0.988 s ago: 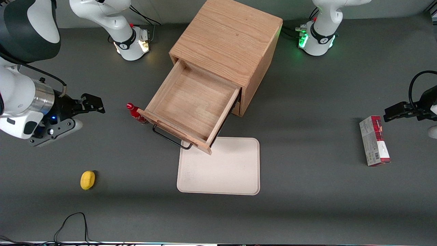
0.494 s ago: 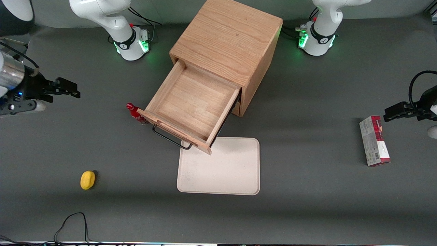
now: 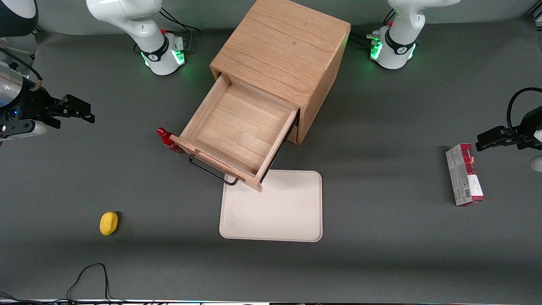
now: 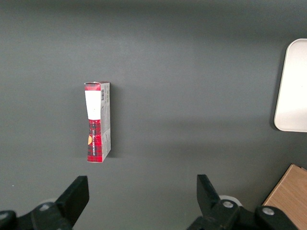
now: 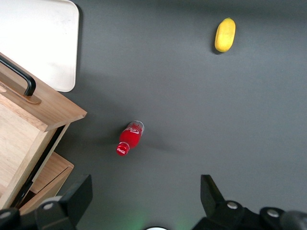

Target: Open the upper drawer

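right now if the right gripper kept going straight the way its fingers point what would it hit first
Probably the bare table. The right gripper, open, points down, with the red bottle just off its line, beside the open upper drawer.

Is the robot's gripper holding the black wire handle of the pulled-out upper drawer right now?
No, the gripper hangs open toward the working arm's end of the table, apart from the upper drawer.

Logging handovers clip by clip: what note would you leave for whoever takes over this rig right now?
Gripper: open, empty, raised toward the working arm's end of the table, well clear of the cabinet.
Upper drawer: pulled far out, nothing inside, handle free, front edge over the tray.
Done: drawer open.
Left: nothing apparent; a small red bottle stands beside the drawer's corner.
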